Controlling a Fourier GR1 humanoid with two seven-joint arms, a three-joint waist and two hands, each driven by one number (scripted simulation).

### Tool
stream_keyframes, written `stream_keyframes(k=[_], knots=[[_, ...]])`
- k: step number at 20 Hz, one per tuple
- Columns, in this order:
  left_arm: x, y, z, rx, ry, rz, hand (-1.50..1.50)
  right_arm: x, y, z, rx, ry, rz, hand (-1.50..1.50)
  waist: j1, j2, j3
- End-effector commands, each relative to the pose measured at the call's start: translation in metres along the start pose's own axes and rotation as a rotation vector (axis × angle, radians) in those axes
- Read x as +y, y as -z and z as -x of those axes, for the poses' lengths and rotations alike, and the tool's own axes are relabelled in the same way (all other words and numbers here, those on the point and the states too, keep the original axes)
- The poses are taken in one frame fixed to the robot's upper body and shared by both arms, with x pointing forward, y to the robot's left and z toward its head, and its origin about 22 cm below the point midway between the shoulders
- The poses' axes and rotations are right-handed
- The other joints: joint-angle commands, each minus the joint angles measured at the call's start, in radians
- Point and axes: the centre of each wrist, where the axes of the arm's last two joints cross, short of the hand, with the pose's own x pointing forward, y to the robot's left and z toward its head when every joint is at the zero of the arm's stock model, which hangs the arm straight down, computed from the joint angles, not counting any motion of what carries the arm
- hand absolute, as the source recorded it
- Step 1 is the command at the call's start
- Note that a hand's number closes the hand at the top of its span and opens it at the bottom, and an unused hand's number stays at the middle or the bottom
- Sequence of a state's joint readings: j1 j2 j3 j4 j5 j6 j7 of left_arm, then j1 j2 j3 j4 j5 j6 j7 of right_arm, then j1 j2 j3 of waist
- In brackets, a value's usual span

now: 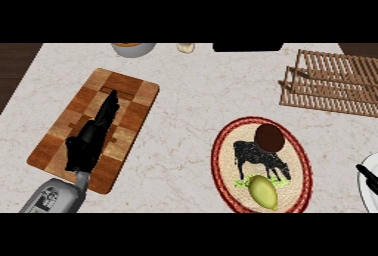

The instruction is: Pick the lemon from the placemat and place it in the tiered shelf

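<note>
Lemon (263, 192), yellow-green and pointed at its lower end, lying on the near part of the placemat (224, 165), a round woven mat with a red rim and a black cow figure at its centre; the fruit sits just below the cow's legs and no hand touches it. A dark brown round object (269, 137) rests on the far part of the same mat, above the cow. The tiered shelf (332, 82), built of light wooden slats, stands at the upper right of the pale marble counter (192, 100), well apart from the mat. At the left, the left hand (90, 145) lies over a wooden cutting board (136, 97) of checkered brown blocks, its fingers (109, 107) stretched out straight toward the board's far end and holding nothing; its grey forearm enters from the lower left corner. Of the right hand (369, 179) only a black sliver shows at the right edge, beside a pale rounded shape (369, 200), and its state cannot be told. Along the counter's far edge stand a grey bowl (133, 49), a small cream-coloured item (186, 48) and a black object (247, 46), each partly cut off.
</note>
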State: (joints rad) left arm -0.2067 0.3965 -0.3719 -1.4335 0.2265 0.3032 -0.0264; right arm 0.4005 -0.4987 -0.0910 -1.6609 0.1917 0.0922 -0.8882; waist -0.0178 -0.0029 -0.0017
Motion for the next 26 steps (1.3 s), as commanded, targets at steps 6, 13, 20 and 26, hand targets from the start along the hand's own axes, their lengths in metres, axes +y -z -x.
stream_keyframes(k=[6, 13, 20, 26], knots=[[-0.002, 0.013, 0.001, 0.006, -0.005, 0.009, 0.0, 0.031, -0.033, -0.045, 0.061, -0.136, -0.051, -1.5, 0.005, 0.002, 0.001], [0.017, 0.01, -0.011, -0.001, -0.015, 0.014, 0.0, 0.05, -0.027, -0.059, 0.054, -0.126, 0.002, -1.5, 0.012, 0.001, 0.002], [0.0, 0.002, -0.01, 0.013, 0.004, 0.0, 0.0, 0.053, -0.021, -0.07, 0.086, -0.135, 0.023, -1.5, 0.012, 0.002, 0.002], [-0.024, -0.024, 0.002, -0.017, 0.01, 0.021, 0.0, 0.069, -0.022, -0.059, 0.085, -0.114, 0.011, -1.5, 0.015, 0.001, 0.002]])
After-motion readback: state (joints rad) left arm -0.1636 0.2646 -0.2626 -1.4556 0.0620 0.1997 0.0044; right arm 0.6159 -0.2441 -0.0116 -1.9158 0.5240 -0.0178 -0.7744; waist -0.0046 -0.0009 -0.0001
